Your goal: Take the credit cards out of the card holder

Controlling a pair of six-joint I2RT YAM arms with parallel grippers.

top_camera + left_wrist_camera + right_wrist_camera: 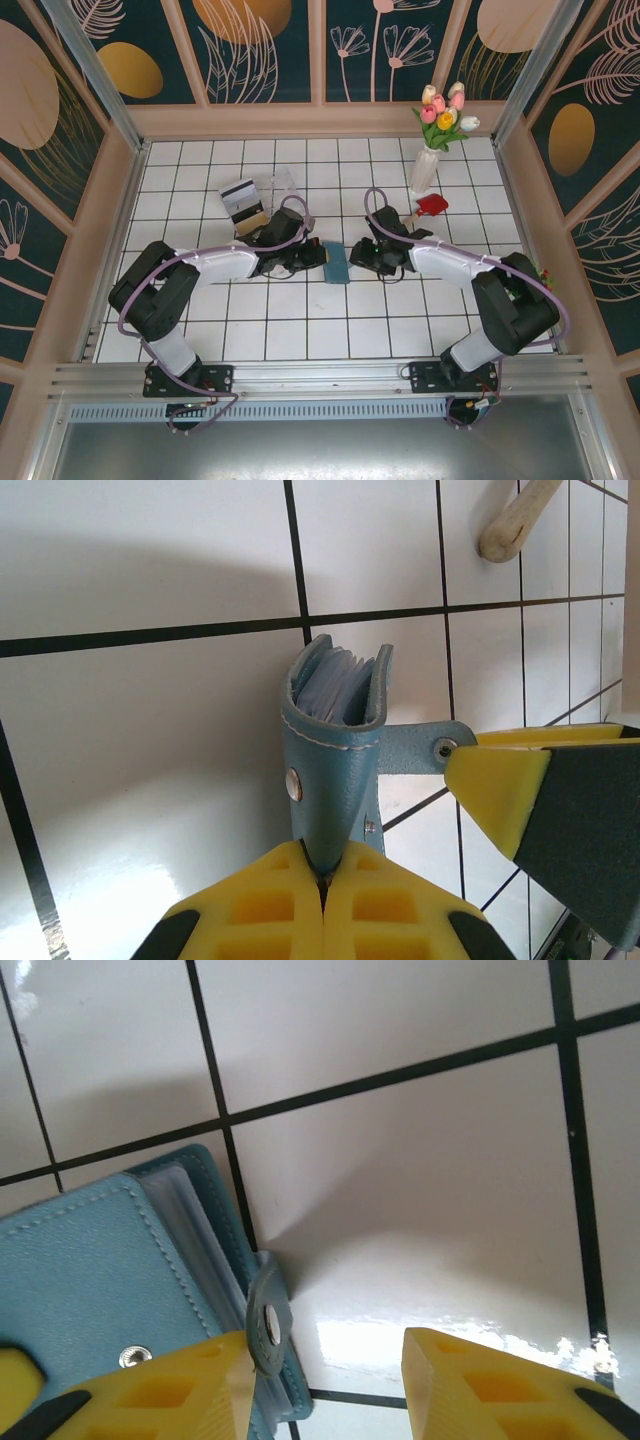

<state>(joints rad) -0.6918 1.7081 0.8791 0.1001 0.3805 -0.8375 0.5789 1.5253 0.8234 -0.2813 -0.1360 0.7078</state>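
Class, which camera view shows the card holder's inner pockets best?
Left wrist: the card holder faces it end-on, pockets fanned open. Right wrist shows its cover and pocket edges; top external, a small teal patch.

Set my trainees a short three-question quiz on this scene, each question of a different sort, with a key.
1. True or false: the left pincer is shut on the card holder.
2. Pick one. The right pincer has its jaws: A, clamped on a card; B, apart, next to the snap tab; C, closed on nothing.
3. Fill the gap: the vase at the far right of the table holds ____.
Key: 1 true; 2 B; 3 flowers.
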